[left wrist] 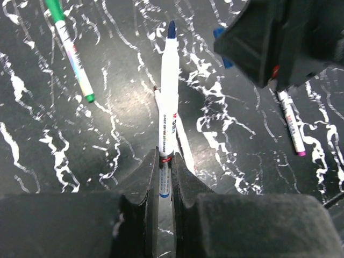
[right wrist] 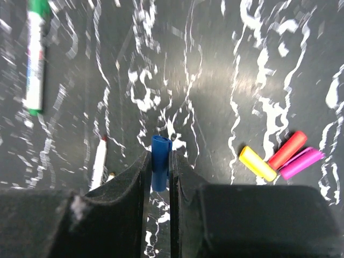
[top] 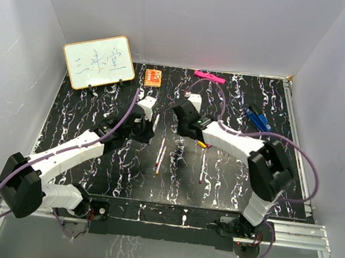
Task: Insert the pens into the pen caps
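Observation:
In the left wrist view, my left gripper (left wrist: pixel 165 166) is shut on a white pen (left wrist: pixel 169 102) near its rear end. The pen's blue tip (left wrist: pixel 171 29) points away from the fingers, above the table. My right gripper (right wrist: pixel 160 161) is shut on the blue pen cap (right wrist: pixel 160 153), whose open end faces forward. In the top view both grippers meet mid-table, left gripper (top: pixel 150 123) facing right gripper (top: pixel 184 114). Yellow (right wrist: pixel 257 163), red (right wrist: pixel 287 150) and purple (right wrist: pixel 301 163) pen caps lie together on the table. A red-tipped pen (right wrist: pixel 98 161) lies left of the right fingers.
A green pen (left wrist: pixel 72 54) and a purple-tipped pen (left wrist: pixel 290 121) lie on the black marbled table. One more pen lies in front. A whiteboard (top: pixel 99 61), orange block (top: pixel 153 77), pink bar (top: pixel 208 76) and a blue object (top: pixel 258 118) sit further back.

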Controlling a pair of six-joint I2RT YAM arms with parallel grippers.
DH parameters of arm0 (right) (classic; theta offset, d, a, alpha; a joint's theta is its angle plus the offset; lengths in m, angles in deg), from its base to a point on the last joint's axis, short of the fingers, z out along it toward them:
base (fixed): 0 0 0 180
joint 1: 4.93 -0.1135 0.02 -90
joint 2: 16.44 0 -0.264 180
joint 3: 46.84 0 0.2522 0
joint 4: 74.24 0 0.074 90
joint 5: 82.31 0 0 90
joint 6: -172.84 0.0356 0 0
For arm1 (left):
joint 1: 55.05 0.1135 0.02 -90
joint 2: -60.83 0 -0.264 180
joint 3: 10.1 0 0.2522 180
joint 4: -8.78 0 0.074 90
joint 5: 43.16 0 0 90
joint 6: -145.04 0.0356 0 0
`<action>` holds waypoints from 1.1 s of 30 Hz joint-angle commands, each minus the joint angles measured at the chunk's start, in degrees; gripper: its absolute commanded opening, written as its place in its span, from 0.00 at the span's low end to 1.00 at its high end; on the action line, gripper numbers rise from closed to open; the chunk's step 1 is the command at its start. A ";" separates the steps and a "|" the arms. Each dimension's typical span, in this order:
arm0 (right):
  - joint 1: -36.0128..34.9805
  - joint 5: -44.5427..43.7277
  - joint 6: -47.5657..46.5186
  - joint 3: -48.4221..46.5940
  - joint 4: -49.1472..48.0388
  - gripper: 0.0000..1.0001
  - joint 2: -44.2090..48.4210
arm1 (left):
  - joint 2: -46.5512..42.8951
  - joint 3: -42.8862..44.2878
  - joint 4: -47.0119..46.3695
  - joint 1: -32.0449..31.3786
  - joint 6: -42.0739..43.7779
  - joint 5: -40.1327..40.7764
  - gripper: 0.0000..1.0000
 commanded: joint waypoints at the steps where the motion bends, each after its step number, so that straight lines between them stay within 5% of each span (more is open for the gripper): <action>1: 3.08 -1.06 -2.45 4.37 -14.38 0.00 12.05 | 0.51 -1.63 -6.77 0.36 -0.85 -6.19 0.00; 8: 6.11 2.88 -4.82 22.30 -39.95 0.00 28.32 | 2.63 -2.98 -15.79 0.36 -5.45 -14.83 0.00; 17: 6.26 6.69 -5.68 29.58 -54.77 0.00 34.85 | 5.87 -2.57 -23.61 -0.25 -10.57 -25.38 0.00; 33: 6.23 14.20 -3.22 32.17 -62.41 0.00 34.14 | 5.97 -1.53 -22.34 -2.59 -10.51 -24.76 0.00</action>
